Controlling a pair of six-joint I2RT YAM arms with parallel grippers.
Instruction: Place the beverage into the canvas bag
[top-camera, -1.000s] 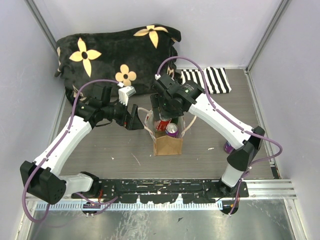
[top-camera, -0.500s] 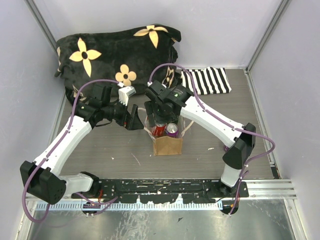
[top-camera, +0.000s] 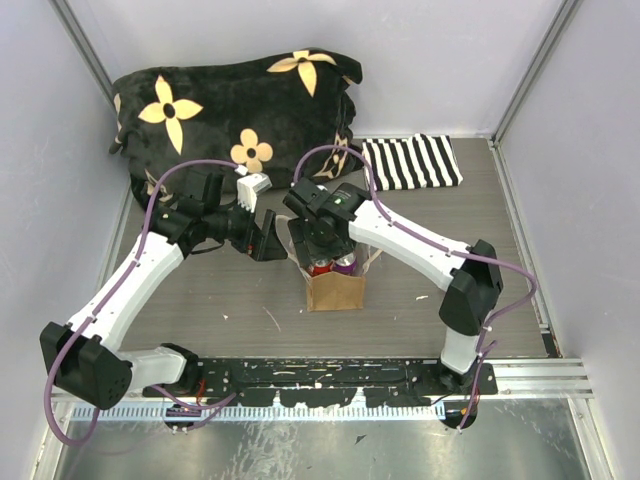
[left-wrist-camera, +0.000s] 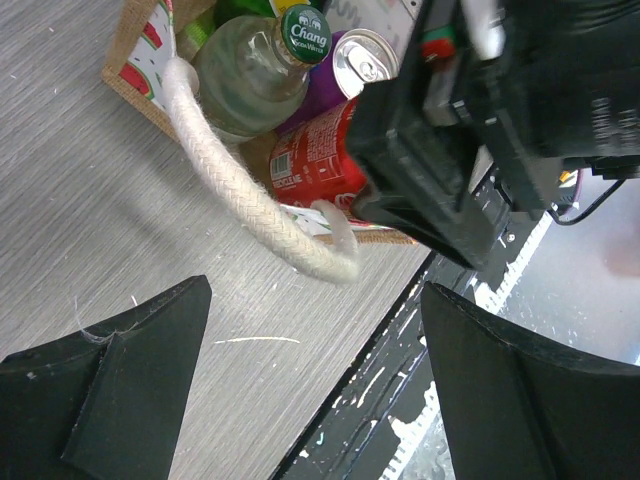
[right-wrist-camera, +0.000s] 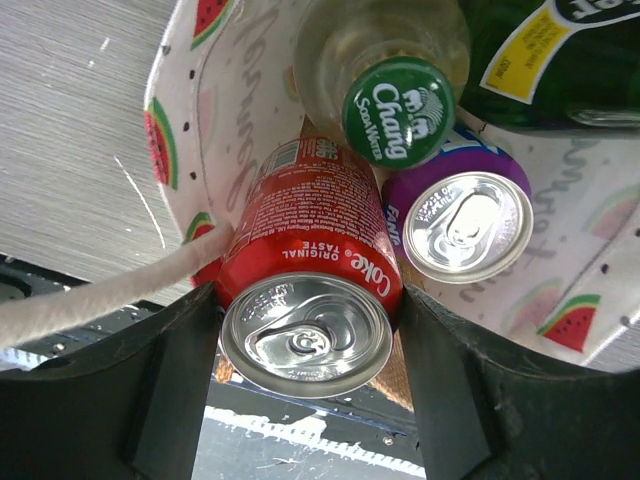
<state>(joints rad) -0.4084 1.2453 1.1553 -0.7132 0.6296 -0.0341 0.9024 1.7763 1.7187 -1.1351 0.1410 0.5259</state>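
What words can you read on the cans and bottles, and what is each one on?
"Chang" and "Soda Water": on the green bottle cap.
"Coke" and "TASTING": on the red can.
Purple can: letters on its side are cut off, not readable.
Yellow label on the dark green bottle: too blurred to read.
Pale handwriting on the lining of the bag: too faint to read.
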